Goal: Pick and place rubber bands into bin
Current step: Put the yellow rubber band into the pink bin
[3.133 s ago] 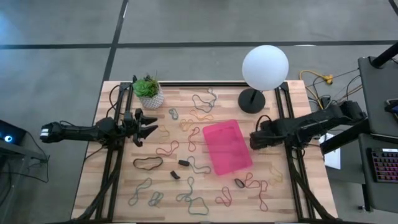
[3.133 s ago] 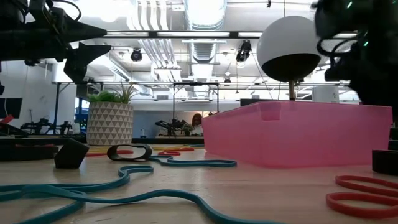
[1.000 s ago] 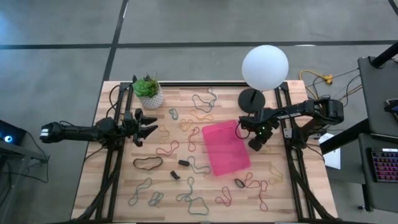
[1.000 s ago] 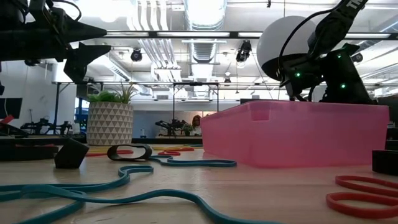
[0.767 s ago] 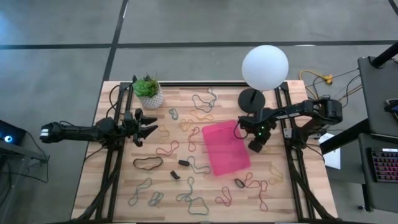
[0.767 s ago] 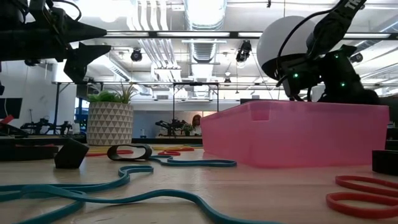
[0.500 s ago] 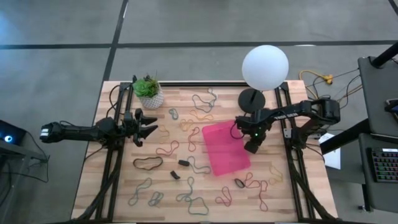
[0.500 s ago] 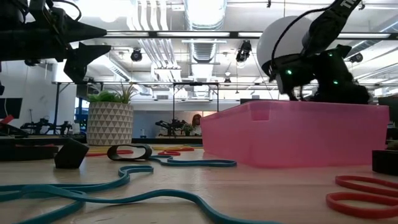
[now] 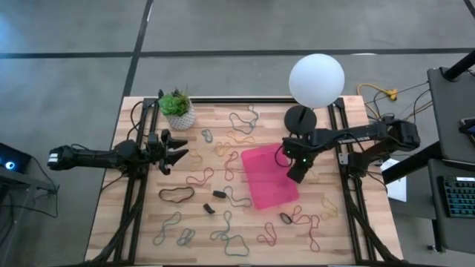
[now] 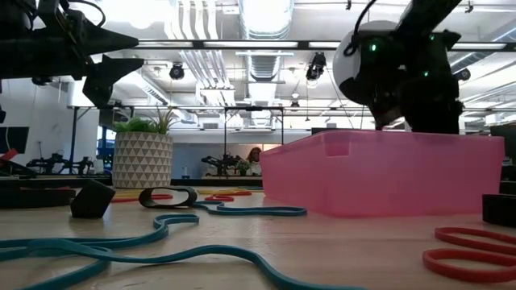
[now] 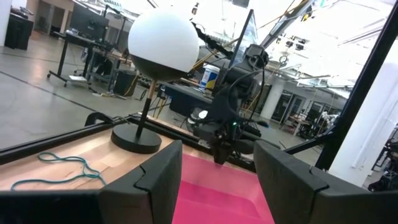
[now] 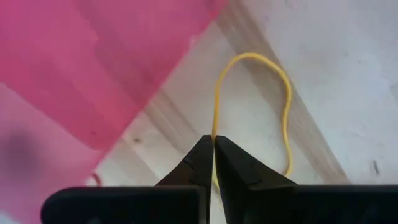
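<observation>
The pink bin (image 9: pixel 260 167) lies right of the table's middle, and many rubber bands lie loose on the wood around it, such as a black one (image 9: pixel 176 195) and a red one (image 9: pixel 199 178). My right gripper (image 9: pixel 295 176) hangs above the bin's right edge (image 12: pixel 74 74), pointing steeply down, shut on a thin yellow rubber band (image 12: pixel 283 93). The low view shows it as a dark mass (image 10: pixel 399 80) above the bin (image 10: pixel 387 173). My left gripper (image 9: pixel 174 152) waits open at the table's left, raised and level, with nothing between its fingers (image 11: pixel 217 186). My right gripper pinches one strand of the yellow band's loop (image 12: pixel 215 127) between its two fingertips, coming from above and pointing steeply down. The rest of the loop hangs open and slack past the fingertips. Whether its low end touches the table I cannot tell.
A white globe lamp (image 9: pixel 316 80) on a black base (image 9: pixel 300 119) stands just behind the bin. A potted plant (image 9: pixel 178 110) stands at the back left. Small black blocks (image 9: pixel 219 194) (image 9: pixel 286 218) lie among the bands. Yellow cables (image 9: pixel 386 95) lie off the table's far right corner.
My right gripper has moved toward the table's left, from beside the bin's right side to above its right edge, tipping more steeply downward. My left arm has kept still.
</observation>
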